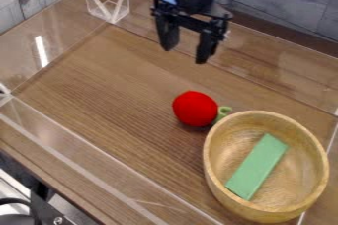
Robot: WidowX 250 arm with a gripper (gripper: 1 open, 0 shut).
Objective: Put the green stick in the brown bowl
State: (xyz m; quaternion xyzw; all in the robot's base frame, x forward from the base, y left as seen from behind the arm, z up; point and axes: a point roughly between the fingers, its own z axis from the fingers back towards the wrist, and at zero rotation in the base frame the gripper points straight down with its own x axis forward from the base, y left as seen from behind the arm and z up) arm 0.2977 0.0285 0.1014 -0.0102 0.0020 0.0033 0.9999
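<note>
Item: green stick (256, 167), one; a flat, plain, light-green bar. Location: inside the brown bowl (223, 187), lying lengthwise and slanted, one end towards the bowl's far side and the other towards the near side. Nothing grips it. Its full length sits within the rim, so it presumably fits without needing to be propped or turned.

Item: brown bowl, one; round, light tan, thick-rimmed. Location: upright on the table (106, 96), near its right-hand edge as pictured. The wide mouth faces up, which suits it to receiving a bar laid from above.

Item: red ball with a green stem (196, 109), one. Location: on the table just beside the bowl's rim, outside it. Whether the two touch cannot be told. It has no part in the task; its place beside the bowl would probably call for care in any low sweep from that side.

Item: jaws (189, 47), black, one set. Location: over the far part of the table, well apart from bowl and stick. The two fingers stand apart; they are open. No held object can be made out. A position away from the bowl makes sense if the release is done, since it avoids knocking the rim or dragging the stick.

Status, by judgement: task complete. Next requirement: none for the stick; the arm may simply keep clear.
</note>
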